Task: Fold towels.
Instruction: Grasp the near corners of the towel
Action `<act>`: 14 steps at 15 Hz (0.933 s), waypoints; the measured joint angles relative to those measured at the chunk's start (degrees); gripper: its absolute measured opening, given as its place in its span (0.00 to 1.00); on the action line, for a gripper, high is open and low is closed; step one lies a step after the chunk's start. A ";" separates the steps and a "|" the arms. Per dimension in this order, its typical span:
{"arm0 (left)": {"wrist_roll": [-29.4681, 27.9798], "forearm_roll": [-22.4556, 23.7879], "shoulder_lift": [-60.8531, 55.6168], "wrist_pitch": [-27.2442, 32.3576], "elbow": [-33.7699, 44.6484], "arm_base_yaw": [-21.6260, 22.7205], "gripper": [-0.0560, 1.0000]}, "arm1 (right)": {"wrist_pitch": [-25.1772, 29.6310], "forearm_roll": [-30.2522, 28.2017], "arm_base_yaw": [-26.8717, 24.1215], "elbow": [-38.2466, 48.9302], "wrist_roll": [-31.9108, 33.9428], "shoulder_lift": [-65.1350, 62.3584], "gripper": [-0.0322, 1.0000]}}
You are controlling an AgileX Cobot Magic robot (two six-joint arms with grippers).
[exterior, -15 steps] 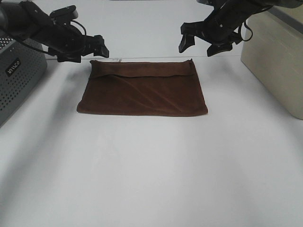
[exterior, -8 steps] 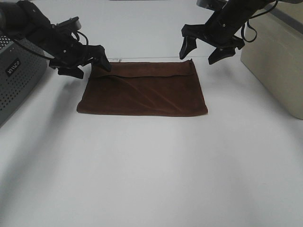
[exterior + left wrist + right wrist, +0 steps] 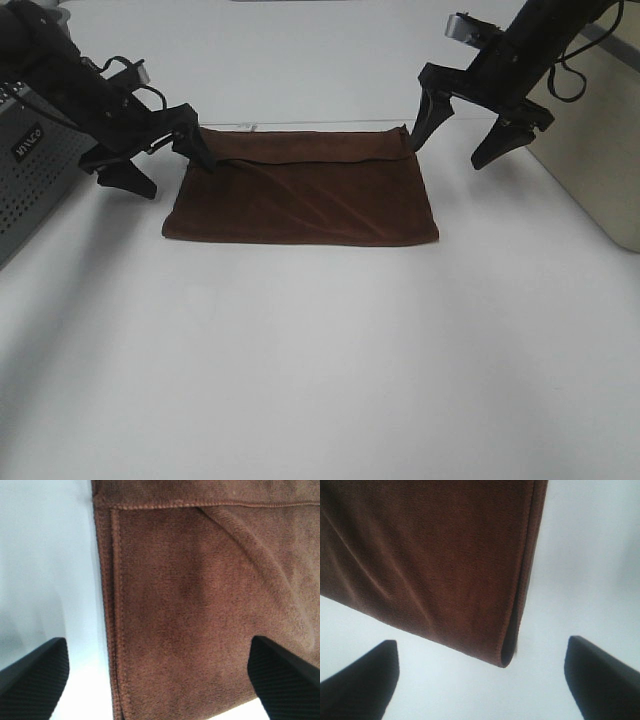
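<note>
White table (image 3: 320, 380), high view: brown towel (image 3: 300, 195) flat, centre-far, apparently doubled once. Left gripper (image 3: 172, 172) at far-left corner, right gripper (image 3: 450, 150) at far-right corner, fingers spread on both. Left wrist: fingers (image 3: 35, 680) apart, straddling hemmed side edge, nothing pinched. Right wrist: fingers (image 3: 360, 680) apart around folded corner. Likely step: corner grasp for next fold; calls for descending, then closing together.

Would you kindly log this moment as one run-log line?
towel: folded, flat | left gripper: open, over far-left corner | right gripper: open, over far-right corner
</note>
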 joint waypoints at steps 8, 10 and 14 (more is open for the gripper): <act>-0.29 0.17 0.00 3.09 0.00 -0.46 0.89 | -2.01 0.97 0.00 9.91 -1.60 0.00 0.84; -1.20 0.97 0.57 3.21 0.00 -1.95 0.84 | -5.79 4.13 0.00 12.83 -3.67 0.00 0.84; -2.41 1.83 1.60 3.38 -0.11 -2.92 0.78 | -7.96 9.51 0.00 13.29 -6.13 2.41 0.81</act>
